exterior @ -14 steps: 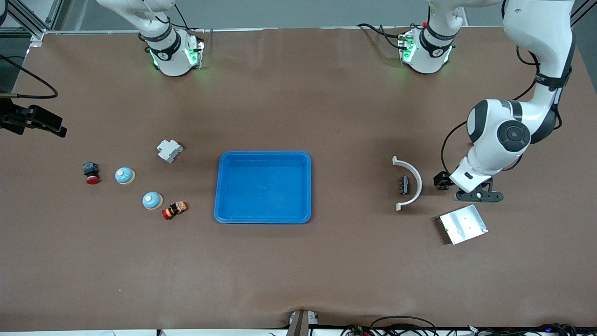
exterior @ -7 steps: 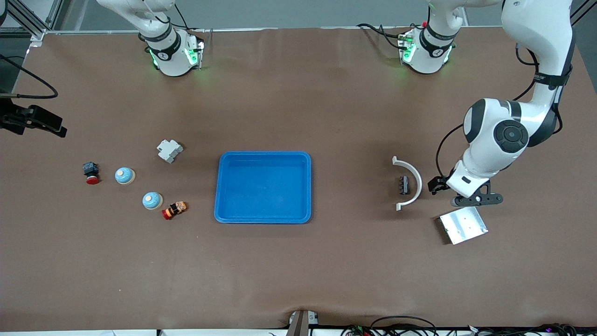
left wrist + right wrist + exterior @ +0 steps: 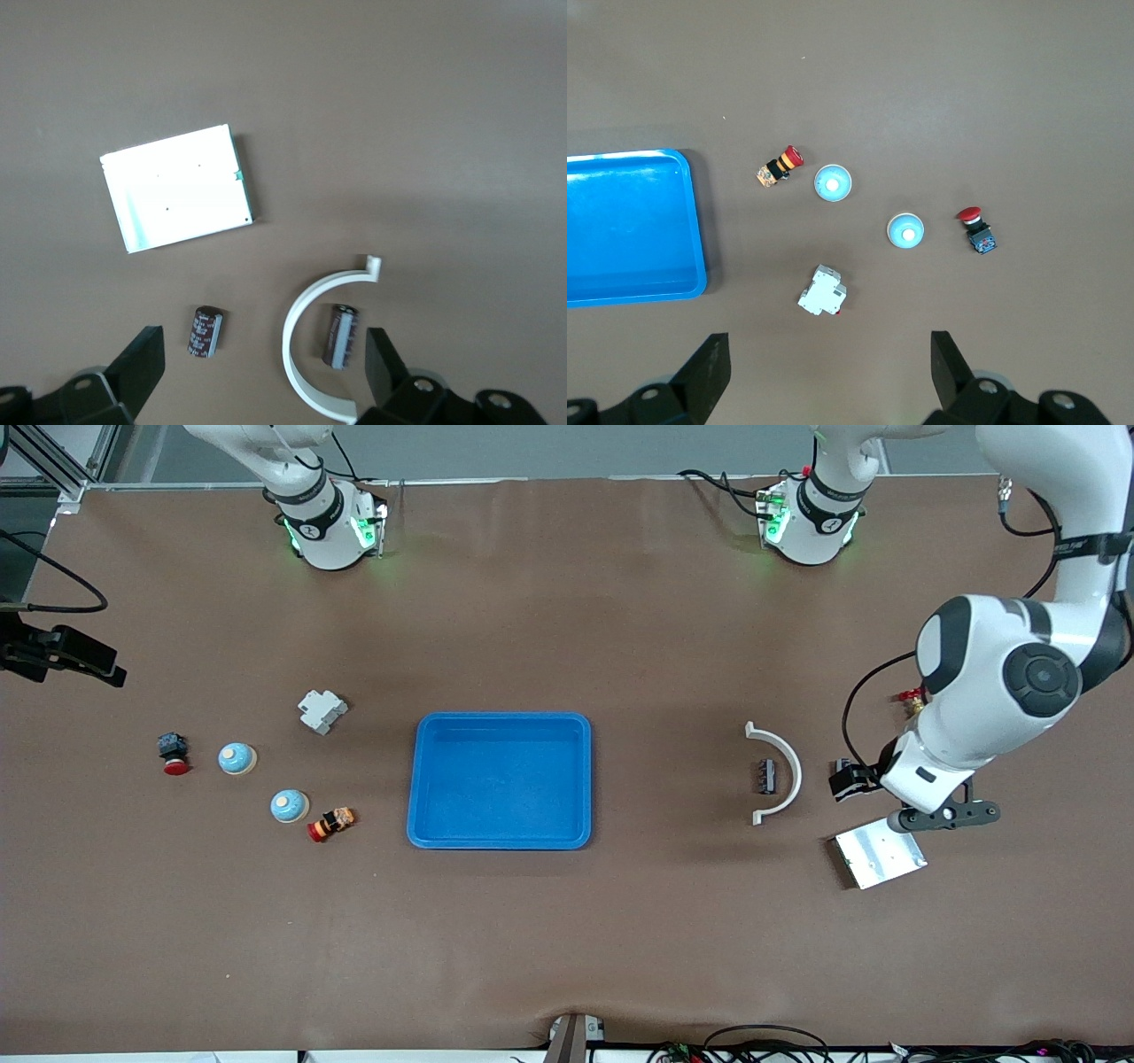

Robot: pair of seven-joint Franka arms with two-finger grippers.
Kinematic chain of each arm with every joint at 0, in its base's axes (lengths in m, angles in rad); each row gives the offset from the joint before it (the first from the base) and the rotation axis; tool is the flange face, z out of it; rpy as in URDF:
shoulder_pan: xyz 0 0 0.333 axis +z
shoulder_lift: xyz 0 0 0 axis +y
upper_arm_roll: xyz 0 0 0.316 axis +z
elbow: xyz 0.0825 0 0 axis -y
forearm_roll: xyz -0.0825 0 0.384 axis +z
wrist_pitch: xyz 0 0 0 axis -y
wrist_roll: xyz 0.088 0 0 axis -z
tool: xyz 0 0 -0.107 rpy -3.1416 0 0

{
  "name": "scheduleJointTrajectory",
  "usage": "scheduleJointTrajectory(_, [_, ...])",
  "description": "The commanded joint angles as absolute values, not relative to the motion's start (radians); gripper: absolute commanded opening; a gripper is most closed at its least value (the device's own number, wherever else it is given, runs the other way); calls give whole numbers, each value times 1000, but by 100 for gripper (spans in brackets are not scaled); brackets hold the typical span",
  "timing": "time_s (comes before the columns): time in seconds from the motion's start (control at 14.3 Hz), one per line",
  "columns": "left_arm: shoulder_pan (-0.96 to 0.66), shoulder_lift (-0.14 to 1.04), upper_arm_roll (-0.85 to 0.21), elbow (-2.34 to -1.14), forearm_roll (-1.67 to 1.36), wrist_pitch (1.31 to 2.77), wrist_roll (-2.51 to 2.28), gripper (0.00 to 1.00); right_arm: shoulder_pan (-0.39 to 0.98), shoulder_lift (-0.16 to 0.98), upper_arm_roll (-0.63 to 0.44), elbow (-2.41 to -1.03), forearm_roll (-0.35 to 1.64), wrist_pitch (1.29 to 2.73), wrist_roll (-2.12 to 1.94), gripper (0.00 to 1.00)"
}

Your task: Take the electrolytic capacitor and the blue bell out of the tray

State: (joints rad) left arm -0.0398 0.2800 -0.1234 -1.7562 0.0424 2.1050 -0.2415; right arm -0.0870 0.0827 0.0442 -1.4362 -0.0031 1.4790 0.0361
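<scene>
Blue tray [image 3: 500, 779] mid-frame sits empty, so either wide-open, empty-handed gripper, left gripper [image 3: 257, 376] or right gripper [image 3: 824, 376], might needlessly bump the capacitors [image 3: 205, 330].

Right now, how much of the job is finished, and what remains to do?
It looks unfinished. The tray holds nothing. Two blue bells lie on the table toward the right arm's end, and two capacitors toward the left arm's end, one inside the white curved bracket. In hand: nothing. The left gripper is open over the capacitors; the right gripper, open, waits above the bells. The work is still left.
</scene>
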Motion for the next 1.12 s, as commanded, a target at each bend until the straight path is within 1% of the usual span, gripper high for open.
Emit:
scheduleJointTrajectory(0.0, [-35, 239, -135, -1717, 34, 2043, -189, 100, -92, 77, 48, -1442, 14, 1485, 48, 100])
scheduleJointTrajectory(0.49, [-37, 169, -160, -1707, 35, 1983, -156, 100, -92, 77, 48, -1442, 14, 1483, 48, 100])
scheduleJointTrajectory(0.84, [-37, 141, -179, -1657, 35, 1862, -156, 100, -91, 77, 49, -1442, 14, 1485, 48, 100])
scheduleJointTrajectory(1.05, [-37, 124, -183, -1657, 35, 1838, -164, 100, -91, 77, 48, -1442, 14, 1483, 48, 100])
